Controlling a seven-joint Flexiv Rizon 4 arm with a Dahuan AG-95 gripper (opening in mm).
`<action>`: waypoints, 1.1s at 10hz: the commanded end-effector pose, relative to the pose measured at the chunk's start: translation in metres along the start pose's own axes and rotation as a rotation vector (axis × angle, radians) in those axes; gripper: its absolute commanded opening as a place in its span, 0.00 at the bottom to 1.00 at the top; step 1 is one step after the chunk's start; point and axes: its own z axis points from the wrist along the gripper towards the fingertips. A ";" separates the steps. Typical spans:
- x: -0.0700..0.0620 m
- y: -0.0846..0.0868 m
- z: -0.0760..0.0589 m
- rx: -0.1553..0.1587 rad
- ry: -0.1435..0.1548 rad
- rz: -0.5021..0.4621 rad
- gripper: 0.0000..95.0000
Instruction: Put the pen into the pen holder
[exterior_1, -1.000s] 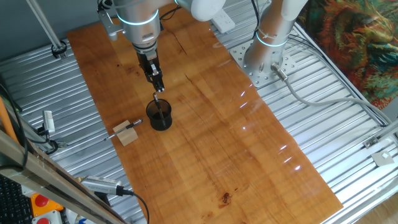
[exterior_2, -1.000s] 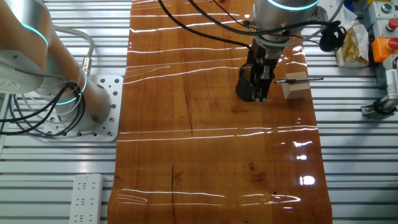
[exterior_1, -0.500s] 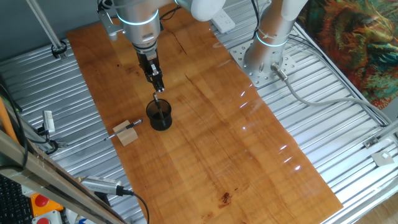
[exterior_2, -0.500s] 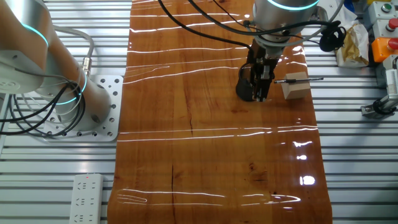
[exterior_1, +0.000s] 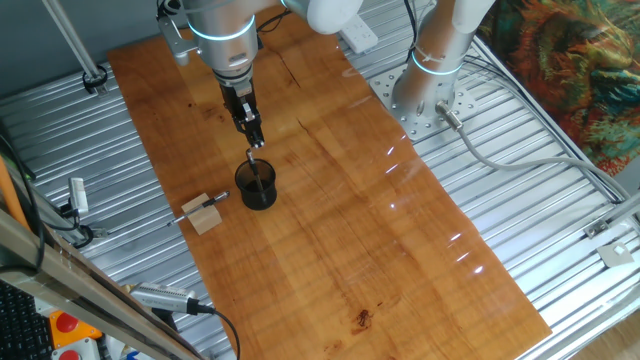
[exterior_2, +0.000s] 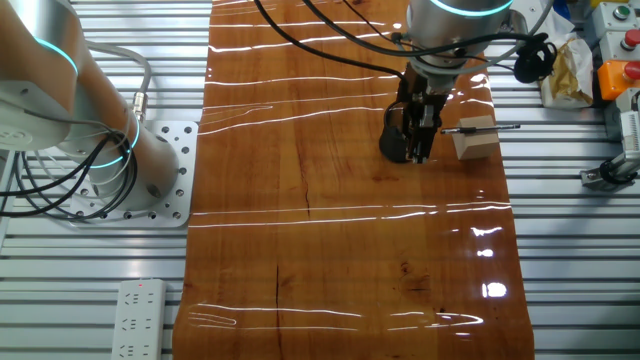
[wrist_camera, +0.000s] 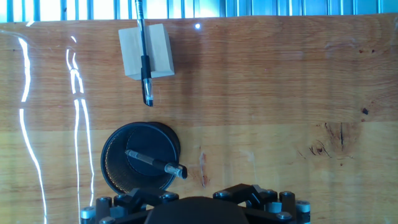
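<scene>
Pen (wrist_camera: 152, 163) sits inside pen holder (wrist_camera: 118, 171), leaning on its rim, directly below end effector (exterior_1: 256, 142). End effector is empty, above the holder; how far its jaws are apart, cannot tell. Beyond holder: wooden block (wrist_camera: 147, 51) with second pen (wrist_camera: 144, 59) lying across it, on surface (exterior_1: 340, 220).

My counter (exterior_1: 330, 230) is a glossy brown wooden board streaked with light glare, laid on a ribbed aluminium frame (exterior_2: 590, 260). A white power strip (exterior_2: 138, 318) lies beside it.
</scene>
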 end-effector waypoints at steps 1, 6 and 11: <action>0.000 0.000 0.000 0.000 0.000 0.000 1.00; 0.000 0.000 0.000 0.033 -0.075 0.085 0.00; -0.006 0.001 -0.002 0.027 -0.075 0.086 0.00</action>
